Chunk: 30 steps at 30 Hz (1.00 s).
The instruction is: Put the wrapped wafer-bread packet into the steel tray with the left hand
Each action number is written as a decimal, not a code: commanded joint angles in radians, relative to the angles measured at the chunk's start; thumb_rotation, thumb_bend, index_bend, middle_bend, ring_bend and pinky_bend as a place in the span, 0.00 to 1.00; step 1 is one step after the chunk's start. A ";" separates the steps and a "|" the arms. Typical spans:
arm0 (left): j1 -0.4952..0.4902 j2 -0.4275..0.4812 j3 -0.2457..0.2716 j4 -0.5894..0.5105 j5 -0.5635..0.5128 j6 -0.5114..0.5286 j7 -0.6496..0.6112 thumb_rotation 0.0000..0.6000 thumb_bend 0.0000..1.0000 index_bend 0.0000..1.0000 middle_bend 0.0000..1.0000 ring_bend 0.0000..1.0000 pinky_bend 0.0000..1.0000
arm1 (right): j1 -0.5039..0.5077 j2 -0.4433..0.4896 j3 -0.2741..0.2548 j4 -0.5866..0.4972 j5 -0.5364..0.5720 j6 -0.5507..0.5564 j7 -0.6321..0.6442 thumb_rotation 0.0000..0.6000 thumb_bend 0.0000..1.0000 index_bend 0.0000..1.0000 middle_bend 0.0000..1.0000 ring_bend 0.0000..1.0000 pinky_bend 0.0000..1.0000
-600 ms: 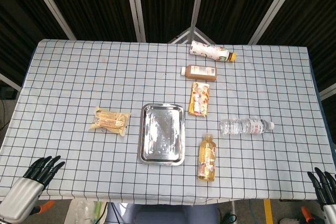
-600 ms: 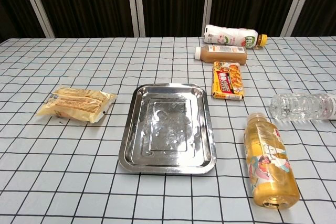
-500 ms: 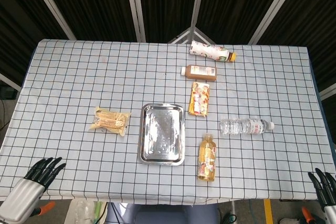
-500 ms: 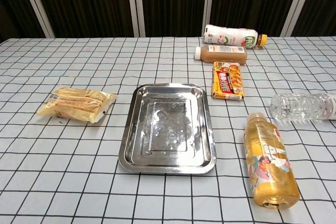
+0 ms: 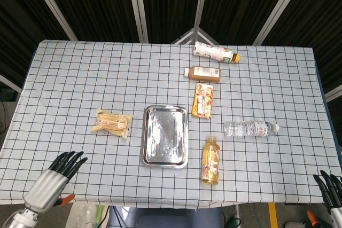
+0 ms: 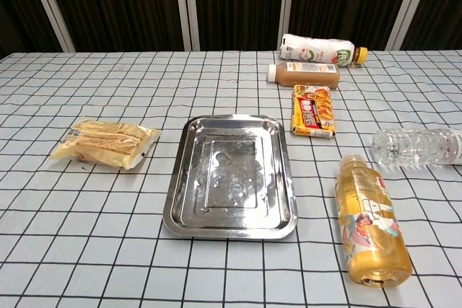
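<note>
- Wafer-bread packet (image 5: 111,123) is lying flat on the checked tablecloth (image 5: 69,84), just left of the steel tray (image 5: 165,135), with a small gap between them. Nothing is touching it.
- Chest view shows the same thing: the packet (image 6: 105,143) sits beside the tray (image 6: 231,176), and the tray has nothing in it.
- Left hand (image 5: 57,172) is down at the near left edge of the table, well away from the packet. Its dark fingers are spread out and it's holding nothing.
- Right hand (image 5: 331,189) barely pokes in at the bottom right corner. You see its open fingers and part of the back of the hand.
- Right of the tray there's a snack pack (image 5: 202,100) and an orange drink bottle (image 5: 211,160) lying down near the front.
- A clear water bottle (image 5: 250,128) lies further right.
- At the back there's a brown bottle (image 5: 202,73), and a white bottle (image 5: 215,53) behind it, both on their sides.
</note>
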 commanded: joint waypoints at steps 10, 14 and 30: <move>-0.270 -0.316 -0.299 0.100 -0.456 -0.288 0.324 1.00 0.22 0.00 0.00 0.00 0.07 | 0.098 0.061 0.048 -0.026 0.182 -0.194 0.150 1.00 0.32 0.00 0.00 0.00 0.00; -0.333 -0.391 -0.339 0.177 -0.597 -0.348 0.353 1.00 0.22 0.00 0.00 0.00 0.07 | 0.117 0.074 0.069 -0.016 0.229 -0.222 0.217 1.00 0.32 0.00 0.00 0.00 0.00; -0.504 -0.463 -0.387 0.350 -0.864 -0.398 0.412 1.00 0.29 0.00 0.04 0.01 0.07 | 0.110 0.077 0.091 -0.011 0.282 -0.207 0.216 1.00 0.32 0.00 0.00 0.00 0.00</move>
